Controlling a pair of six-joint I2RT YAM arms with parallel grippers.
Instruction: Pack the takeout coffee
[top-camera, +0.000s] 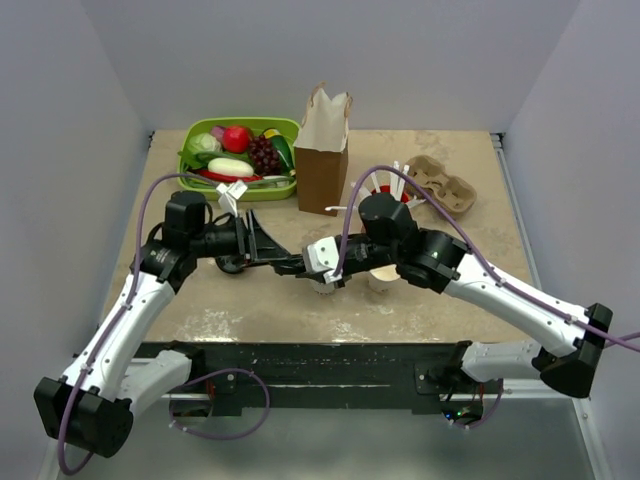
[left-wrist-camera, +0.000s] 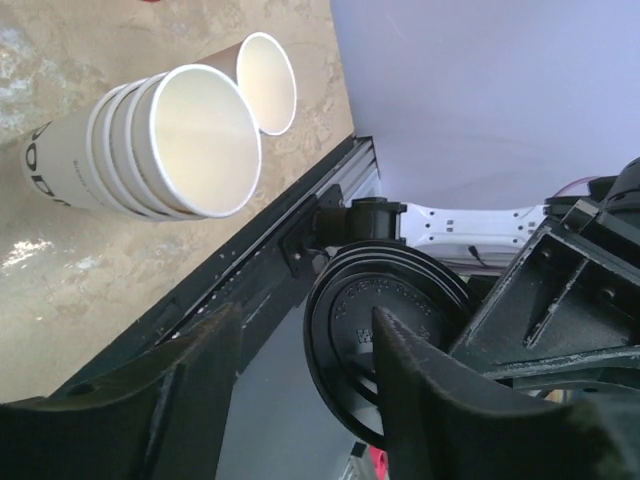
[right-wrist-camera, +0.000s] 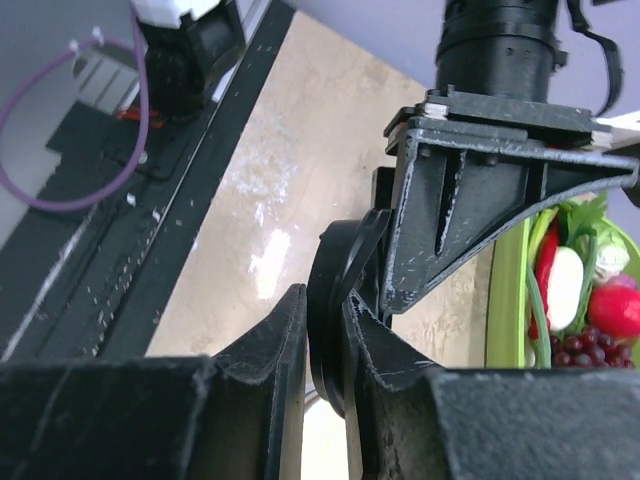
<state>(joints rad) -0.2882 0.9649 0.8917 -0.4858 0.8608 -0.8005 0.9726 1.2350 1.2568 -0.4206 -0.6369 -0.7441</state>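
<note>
The black lid is pinched edge-on in the narrowed right claw, and the left claw is held parted close by it. On the bench, a single lidless white cup is seen just beside the stacked cups.

From above, the stack of cups in front of the paper bag lies mostly under the right gripper; only a sliver of its white lower side shows. The single cup, in front of the bag to its right, is half covered by the right arm, which also hides part of a red thing with white sticks just right of the bag. The black lid shows edge-on in the right wrist view, its lower part behind the fingers; in the left wrist view a blurred finger of the left gripper covers its lower edge.
</note>
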